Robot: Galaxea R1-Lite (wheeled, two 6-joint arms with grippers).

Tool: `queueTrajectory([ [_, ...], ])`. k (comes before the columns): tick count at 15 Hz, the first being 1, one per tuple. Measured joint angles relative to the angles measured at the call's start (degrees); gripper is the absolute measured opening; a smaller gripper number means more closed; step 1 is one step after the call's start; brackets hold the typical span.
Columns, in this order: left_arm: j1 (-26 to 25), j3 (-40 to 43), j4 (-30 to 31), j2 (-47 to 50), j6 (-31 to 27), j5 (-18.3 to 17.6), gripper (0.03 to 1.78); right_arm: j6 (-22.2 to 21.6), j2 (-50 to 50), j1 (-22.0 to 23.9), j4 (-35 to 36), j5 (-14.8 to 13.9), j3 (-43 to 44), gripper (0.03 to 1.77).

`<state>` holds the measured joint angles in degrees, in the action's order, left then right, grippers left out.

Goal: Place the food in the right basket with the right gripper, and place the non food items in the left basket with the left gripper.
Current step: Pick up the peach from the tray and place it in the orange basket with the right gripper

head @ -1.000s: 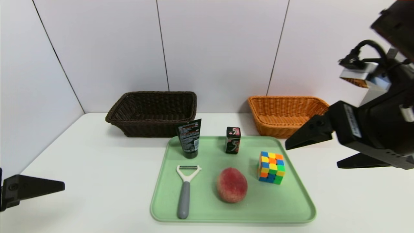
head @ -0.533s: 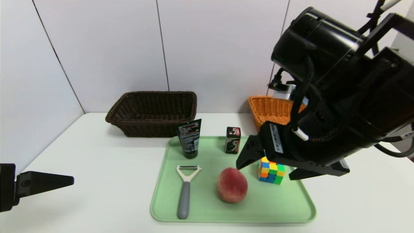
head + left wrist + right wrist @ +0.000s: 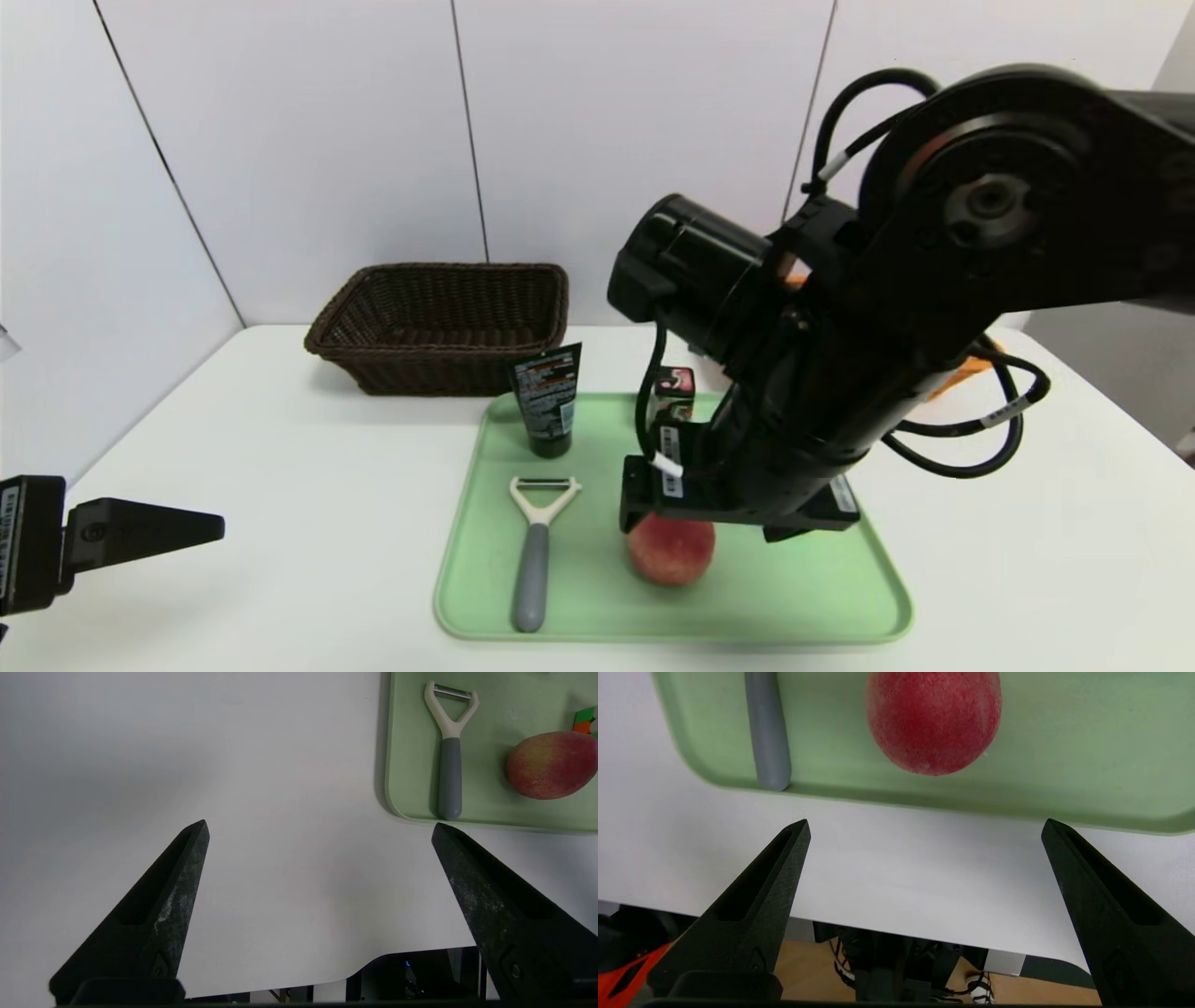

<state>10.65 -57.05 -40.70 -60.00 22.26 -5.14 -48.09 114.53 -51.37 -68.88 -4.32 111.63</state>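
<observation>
1. Right end effector is spread wide with nothing in it, pointing steeply down right above the peach, with no contact that I can see. In the right wrist view the peach sits just past the two finger tips.
2. The peach rests on the near middle of the green tray. The right arm covers its top in the head view.
3. Just left of the peach is the peeler, lying flat with its white head toward the far side and its grey handle toward the near edge.
4. The black tube stands upright at the tray's far-left corner. The small black box with the pink top peeks out behind the right arm at the far edge, partly hidden.
5. Can't see the puzzle cube in the head view, the arm blocks that spot. The left wrist view catches only a coloured sliver of it beside the peach.
6. The dark brown basket sits on the white tabletop past the tray, to the far left. Only a scrap of the orange basket shows behind the right arm.
7. Left end effector is also wide open and empty, hanging over bare tabletop well left of the tray.
</observation>
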Motion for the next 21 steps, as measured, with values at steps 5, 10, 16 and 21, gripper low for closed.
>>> queueTrajectory([
  [5, 0.2, 0.3, -0.1, 0.3, 0.0, 0.0, 1.69, -2.2, 4.0, 0.7, 3.7, 0.0, 0.0, 1.71],
  [10, 1.5, 0.5, -0.3, 0.6, 0.0, 0.0, 1.69, -2.1, 6.7, 1.2, 3.9, -0.3, 0.0, 1.71],
  [16, 2.5, 1.3, -0.3, 1.3, 0.2, 0.0, 1.69, -1.9, 9.0, 1.8, 4.1, -1.5, 0.1, 1.71],
  [21, 2.7, 1.9, 0.1, 1.4, 0.3, -0.1, 1.69, -1.6, 10.7, 2.4, 5.4, -1.5, 0.1, 1.71],
])
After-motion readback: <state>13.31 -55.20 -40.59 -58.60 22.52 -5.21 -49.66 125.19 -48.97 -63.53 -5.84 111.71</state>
